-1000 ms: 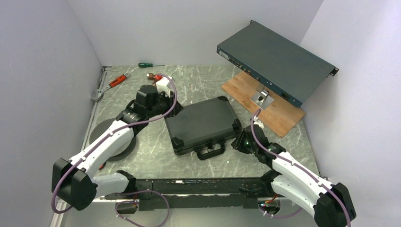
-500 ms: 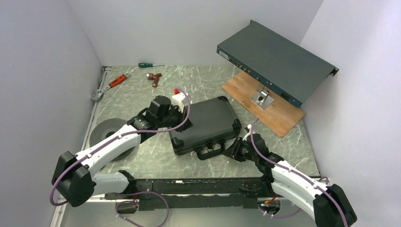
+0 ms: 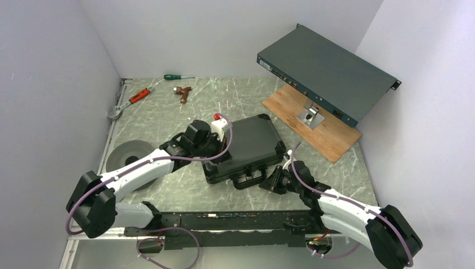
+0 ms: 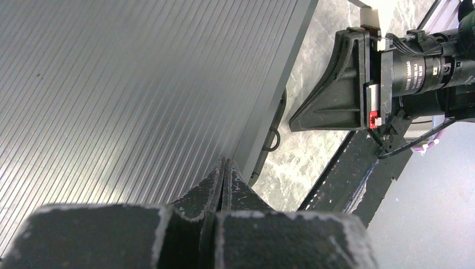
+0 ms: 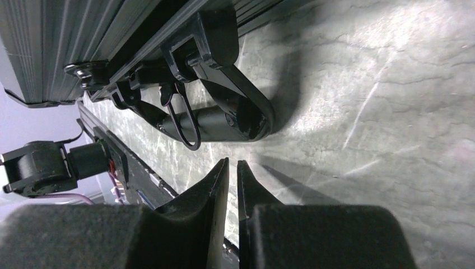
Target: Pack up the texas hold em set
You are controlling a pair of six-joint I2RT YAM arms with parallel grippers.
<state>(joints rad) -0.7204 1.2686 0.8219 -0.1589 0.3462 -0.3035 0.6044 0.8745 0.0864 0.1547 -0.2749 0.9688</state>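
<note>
The texas hold em set shows as a closed black hard case lying flat on the marble table, its handle toward the arms. My left gripper is shut, its tips over the ribbed lid near the case's front left edge; in the left wrist view the left gripper holds nothing. My right gripper is low on the table just right of the handle. In the right wrist view the right gripper is shut and empty, a short way in front of the handle.
A long grey-green rack box leans on the right wall over a wooden board with a metal bracket. At the back left lie a green screwdriver, a red-handled wrench and a copper fitting. A grey disc sits under the left arm.
The left arm swung from the back left onto the case's lid and its jaws shut. The right gripper slid left and lower toward the handle and shut too.
</note>
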